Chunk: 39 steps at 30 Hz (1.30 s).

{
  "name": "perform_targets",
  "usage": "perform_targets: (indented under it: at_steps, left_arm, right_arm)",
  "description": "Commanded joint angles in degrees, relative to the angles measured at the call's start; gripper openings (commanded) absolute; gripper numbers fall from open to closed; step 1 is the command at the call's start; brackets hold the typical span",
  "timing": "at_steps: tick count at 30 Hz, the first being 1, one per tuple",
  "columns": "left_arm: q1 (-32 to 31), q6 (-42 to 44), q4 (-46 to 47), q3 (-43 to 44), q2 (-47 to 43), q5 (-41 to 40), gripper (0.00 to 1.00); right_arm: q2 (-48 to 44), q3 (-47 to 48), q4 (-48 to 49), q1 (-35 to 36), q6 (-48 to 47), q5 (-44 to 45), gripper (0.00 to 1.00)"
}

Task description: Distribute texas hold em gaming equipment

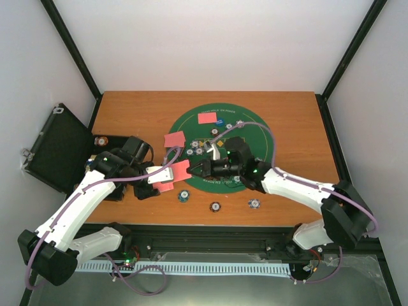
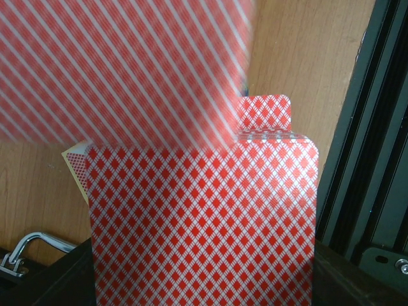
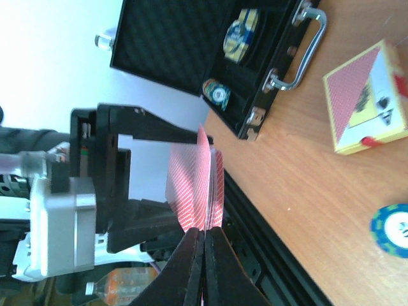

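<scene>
The left gripper (image 1: 160,181) clamps the deck (image 2: 204,223). The right gripper (image 3: 204,250) pinches shut on the top card (image 2: 127,64) by its edge; the card is probably light, slick and bendy.

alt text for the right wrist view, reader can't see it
The right arm's fingers, closed together, pinch the edge of a red-backed card from the deck that the left arm's fingers hold. Behind lies an open black case with chips inside; a card box and a blue chip lie on the wooden table at right.
</scene>
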Motion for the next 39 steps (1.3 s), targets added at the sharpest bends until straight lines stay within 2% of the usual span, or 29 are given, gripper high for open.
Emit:
perform_targets:
  at_steps: [1, 4, 7, 13, 16, 24, 29, 32, 39]
  left_arm:
    - [0.05, 0.70, 0.33, 2.06, -0.38, 0.25, 0.11]
    - [0.05, 0.70, 0.08, 2.18, -0.50, 0.29, 0.11]
    - [0.09, 0.88, -0.32, 2.41, -0.59, 0.29, 0.11]
    - [0.05, 0.66, -0.61, 2.68, -0.85, 0.70, 0.11]
    - [0.05, 0.48, -0.65, 2.96, -0.73, 0.82, 0.11]
    - [0.05, -0.05, -0.77, 3.52, 0.48, 0.90, 0.11]
    - [0.05, -0.22, -0.57, 3.58, 0.57, 1.20, 0.11]
    - [0.05, -0.46, -0.67, 3.71, 0.85, 1.50, 0.11]
    - [0.05, -0.55, -0.55, 3.33, 0.67, 1.45, 0.11]
  right_arm:
    - [-3.57, -0.76, -5.47, -5.44, -4.15, -1.63, 0.03]
    - [-3.84, 0.43, -8.25, -11.30, -6.54, -4.54, 0.03]
    - [-1.10, 5.56, -13.74, -17.02, -11.12, -7.30, 0.03]
    - [12.44, 18.15, -19.30, -27.28, -17.29, -11.93, 0.03]
    - [21.42, 28.50, -23.41, -29.98, -20.25, -11.97, 0.03]
    - [49.06, 60.09, -40.51, -31.75, -27.25, -8.18, 0.03]
    - [62.28, 78.93, -50.29, -32.02, -29.92, -5.39, 0.03]
    - [66.28, 83.74, -51.71, -32.45, -29.54, -4.50, 0.03]
    - [67.03, 84.97, -50.16, -32.87, -28.50, -1.90, 0.03]
